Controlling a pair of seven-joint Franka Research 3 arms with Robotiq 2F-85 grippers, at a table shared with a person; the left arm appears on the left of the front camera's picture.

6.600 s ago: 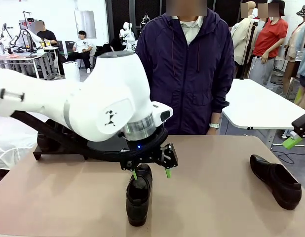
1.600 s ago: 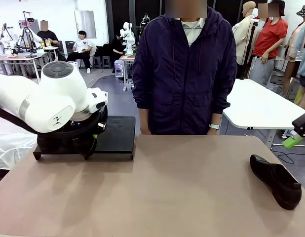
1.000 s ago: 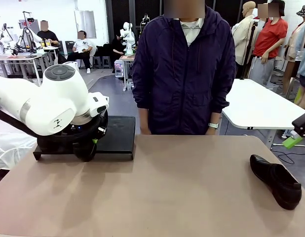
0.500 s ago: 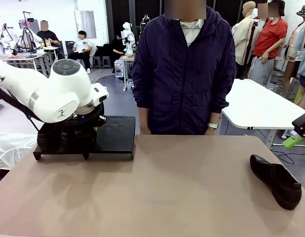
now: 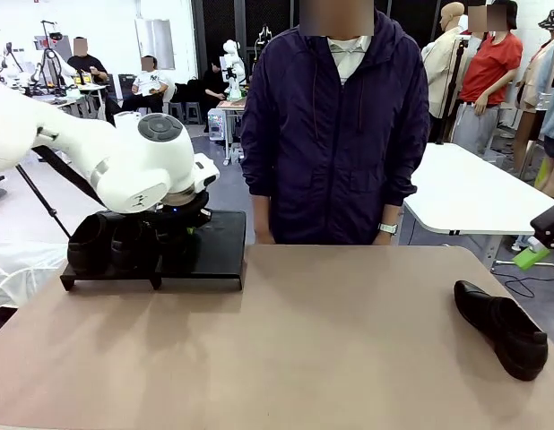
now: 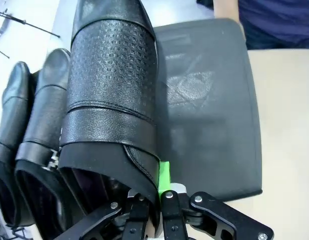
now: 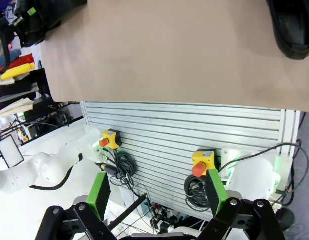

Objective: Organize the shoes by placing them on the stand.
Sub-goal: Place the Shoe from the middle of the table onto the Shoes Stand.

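Desk point(image 5: 349, 358) carries stand point(image 5: 219, 246) at far left corner, in front of person point(image 5: 335, 134). Stand, left wrist view: 2 shoes parked at one end, third shoe point(image 6: 112, 100) beside them, long axis parallel, bare slot remaining on other side. Left tool point(image 6: 154, 200) clenched on that shoe's heel rim, directly above stand; judged: release comes next. Fourth shoe point(image 5: 501, 327) lies on desk at right edge, well apart from stand, long axis diagonal. Right tool point(image 7: 157, 192) released, holding nothing, off desk's near edge, nearer that shoe. Count: 4 shoes, 1 stand.
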